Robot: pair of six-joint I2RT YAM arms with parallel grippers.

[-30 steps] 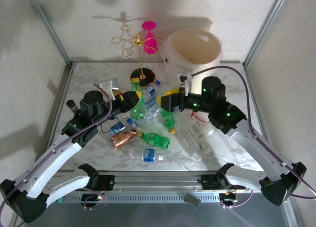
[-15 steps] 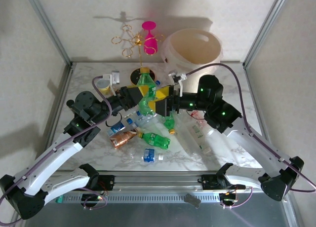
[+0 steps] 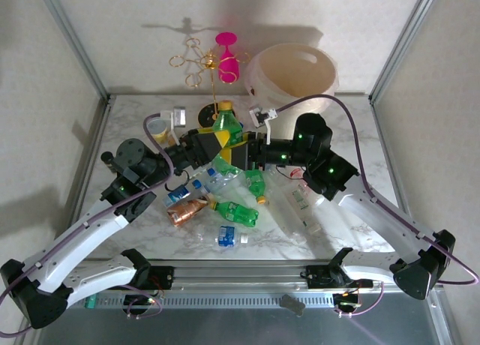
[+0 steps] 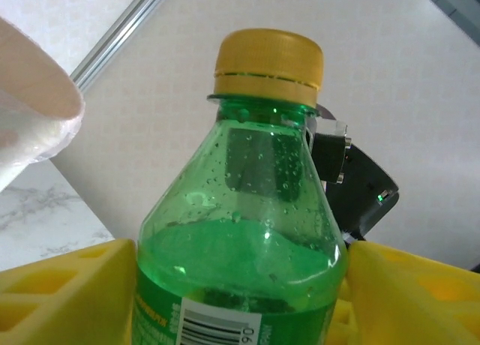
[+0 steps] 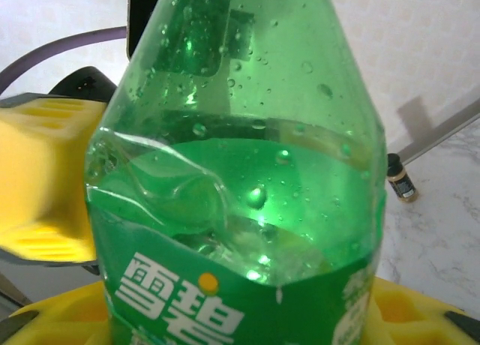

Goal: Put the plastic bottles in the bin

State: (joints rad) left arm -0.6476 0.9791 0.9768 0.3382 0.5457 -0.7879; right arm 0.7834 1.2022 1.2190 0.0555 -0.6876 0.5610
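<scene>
A green bottle (image 3: 225,127) with a yellow cap stands upright in the air above the pile. My left gripper (image 3: 212,140) is opening round it from the left; its yellow fingers (image 4: 67,292) are at both sides of the green bottle (image 4: 240,232). From the right, my right gripper (image 3: 242,147) is closed round the same green bottle (image 5: 240,210), whose wall is dented. Several more bottles lie on the table: a green one (image 3: 237,212), a copper-brown one (image 3: 187,210), a clear one (image 3: 301,207). The cream bin (image 3: 296,75) stands at the back right.
A gold rack (image 3: 214,75) with a pink glass (image 3: 226,56) stands at the back centre on a dark base. A small yellow-and-white tub (image 3: 157,127) and a dark vial (image 3: 109,159) sit at the left. Metal frame posts flank the table.
The left gripper lifted the green bottle higher and further back. The right gripper moved left and closed in on the bottle.
</scene>
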